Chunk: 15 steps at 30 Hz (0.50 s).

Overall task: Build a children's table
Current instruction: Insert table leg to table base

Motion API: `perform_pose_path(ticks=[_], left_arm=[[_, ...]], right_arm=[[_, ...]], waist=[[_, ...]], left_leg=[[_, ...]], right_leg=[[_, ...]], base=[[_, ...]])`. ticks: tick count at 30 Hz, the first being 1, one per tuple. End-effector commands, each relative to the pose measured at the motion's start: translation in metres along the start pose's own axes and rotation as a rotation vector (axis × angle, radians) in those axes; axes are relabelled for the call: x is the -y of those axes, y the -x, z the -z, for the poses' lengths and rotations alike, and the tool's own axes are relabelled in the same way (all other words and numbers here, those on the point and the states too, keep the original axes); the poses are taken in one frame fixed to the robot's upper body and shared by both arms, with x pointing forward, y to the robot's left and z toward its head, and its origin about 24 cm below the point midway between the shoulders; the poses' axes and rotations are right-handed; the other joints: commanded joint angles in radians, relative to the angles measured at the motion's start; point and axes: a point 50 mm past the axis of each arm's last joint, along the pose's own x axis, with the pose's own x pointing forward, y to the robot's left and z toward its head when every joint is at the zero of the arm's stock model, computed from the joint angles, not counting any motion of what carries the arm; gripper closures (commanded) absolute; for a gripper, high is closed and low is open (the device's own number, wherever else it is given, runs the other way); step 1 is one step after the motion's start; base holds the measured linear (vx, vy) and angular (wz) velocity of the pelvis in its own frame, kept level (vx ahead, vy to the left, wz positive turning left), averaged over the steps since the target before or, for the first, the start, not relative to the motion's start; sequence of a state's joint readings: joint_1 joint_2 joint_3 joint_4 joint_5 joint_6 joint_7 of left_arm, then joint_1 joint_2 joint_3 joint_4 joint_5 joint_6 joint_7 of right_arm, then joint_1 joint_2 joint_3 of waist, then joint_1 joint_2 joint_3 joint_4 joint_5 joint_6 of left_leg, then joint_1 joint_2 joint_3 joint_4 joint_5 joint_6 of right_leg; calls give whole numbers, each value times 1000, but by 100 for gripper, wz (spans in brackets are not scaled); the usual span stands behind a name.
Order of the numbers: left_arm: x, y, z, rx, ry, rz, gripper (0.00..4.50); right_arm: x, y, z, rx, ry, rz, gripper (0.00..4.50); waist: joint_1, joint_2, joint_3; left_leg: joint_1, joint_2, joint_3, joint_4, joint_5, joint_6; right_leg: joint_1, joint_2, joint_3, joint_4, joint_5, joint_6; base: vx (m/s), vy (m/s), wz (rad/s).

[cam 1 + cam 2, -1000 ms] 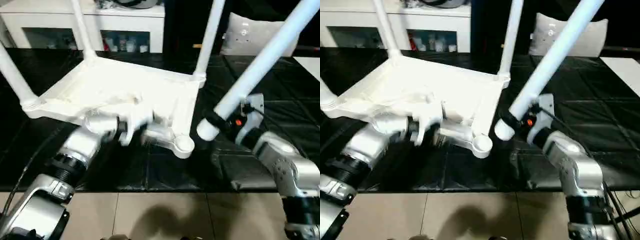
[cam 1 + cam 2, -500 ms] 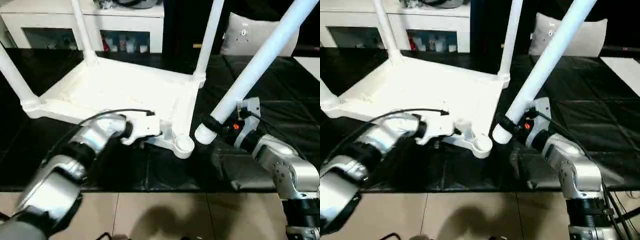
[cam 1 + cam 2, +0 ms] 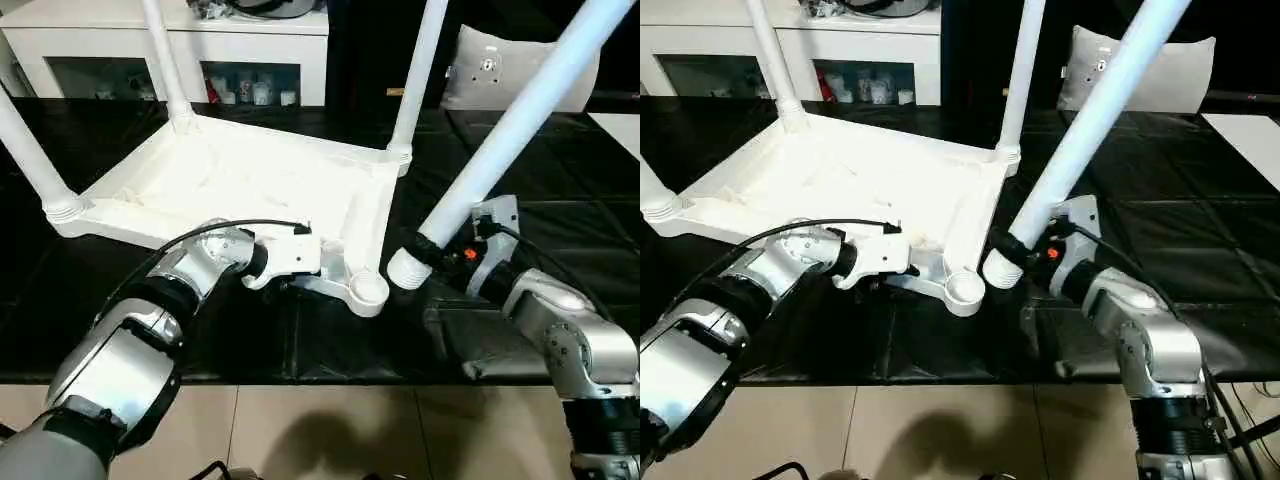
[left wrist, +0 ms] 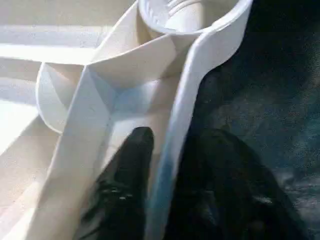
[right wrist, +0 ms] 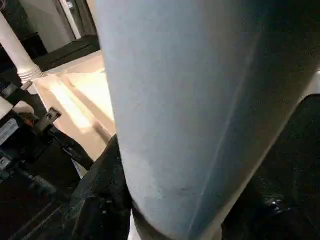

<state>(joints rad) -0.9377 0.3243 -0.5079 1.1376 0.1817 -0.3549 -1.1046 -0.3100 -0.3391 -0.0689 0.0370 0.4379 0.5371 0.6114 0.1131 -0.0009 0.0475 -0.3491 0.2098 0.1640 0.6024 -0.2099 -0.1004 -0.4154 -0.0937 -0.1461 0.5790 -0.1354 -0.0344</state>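
Observation:
The white tabletop (image 3: 230, 170) lies upside down on the black work table with three legs (image 3: 420, 70) standing in its corner sockets. The near right corner socket (image 3: 368, 290) is empty. My left gripper (image 4: 170, 137) is open at the near rim beside that socket, one black finger (image 4: 132, 160) inside the rim wall and the other outside it. My right gripper (image 3: 428, 250) is shut on the thick end of the fourth leg (image 3: 500, 140). That leg slants up to the right, and its end hangs just right of the empty socket.
A white cabinet (image 3: 250, 40) with glass doors stands behind the work table, and a white cushion (image 3: 500, 70) sits at the back right. A black cable (image 3: 230, 228) loops over my left forearm. The work table's front edge (image 3: 320, 378) meets a tiled floor.
My left arm has come down onto the near rim, and its fingers have narrowed around the rim wall. The right arm has brought the leg's end slightly closer to the empty socket.

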Motion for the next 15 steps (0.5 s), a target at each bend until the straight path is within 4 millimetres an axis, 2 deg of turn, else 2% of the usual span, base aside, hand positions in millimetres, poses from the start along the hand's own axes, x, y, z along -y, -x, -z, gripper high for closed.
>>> perform_pose_path(ticks=[1,2,3,7,8,11,12,13,14,15], left_arm=[[6,-2,3,-27,-2,88,297],[7,-1,3,-31,0,106,315],[8,0,4,-43,1,138,315],[11,6,8,-83,0,216,336],[10,8,8,-90,-7,235,357],[10,11,6,-101,-11,268,364],[9,12,7,-108,-6,268,374],[9,12,7,-109,-5,268,374],[9,13,8,-115,-2,266,396],[9,14,10,-128,9,256,396]], right_arm=[[-3,0,-5,16,30,-8,261],[-3,0,-5,16,31,-10,261],[-4,0,-5,16,32,-11,261],[-4,-1,-5,15,34,-15,261],[-5,-2,-5,14,36,-18,261],[-8,-4,-4,14,37,-31,261],[-10,-5,-3,14,34,-37,261],[-10,-5,-3,14,34,-38,261],[-11,-6,-3,14,32,-42,261],[-13,-7,-2,13,31,-48,261]], waist=[[6,7,-82],[6,7,-82],[6,10,-82],[7,9,-81],[7,8,-81],[7,8,-80],[6,-2,-80],[7,5,-79],[7,5,-80],[6,-3,-80]], left_leg=[[-4,15,0,-64,-90,43],[-4,15,0,-64,-89,43],[-4,15,0,-65,-90,44],[-3,17,-1,-66,-97,42],[-2,18,-1,-67,-100,40],[-2,17,0,-68,-104,38],[-2,17,1,-67,-101,40],[-2,19,0,-68,-101,40],[-2,18,0,-67,-101,39],[-2,19,0,-68,-98,40]], right_leg=[[84,-63,58,-58,-242,-127],[83,-63,58,-58,-241,-129],[83,-64,59,-57,-239,-133],[84,-66,59,-57,-245,-139],[83,-66,59,-57,-248,-139],[83,-67,59,-59,-262,-137],[83,-67,60,-57,-262,-137],[82,-68,60,-57,-268,-140],[82,-67,60,-57,-267,-139],[82,-67,60,-56,-264,-139]], base=[[0,0,0],[0,0,0],[0,0,0],[0,0,0],[0,0,0],[0,0,0],[0,0,0],[0,0,0],[0,0,0],[0,0,0]])
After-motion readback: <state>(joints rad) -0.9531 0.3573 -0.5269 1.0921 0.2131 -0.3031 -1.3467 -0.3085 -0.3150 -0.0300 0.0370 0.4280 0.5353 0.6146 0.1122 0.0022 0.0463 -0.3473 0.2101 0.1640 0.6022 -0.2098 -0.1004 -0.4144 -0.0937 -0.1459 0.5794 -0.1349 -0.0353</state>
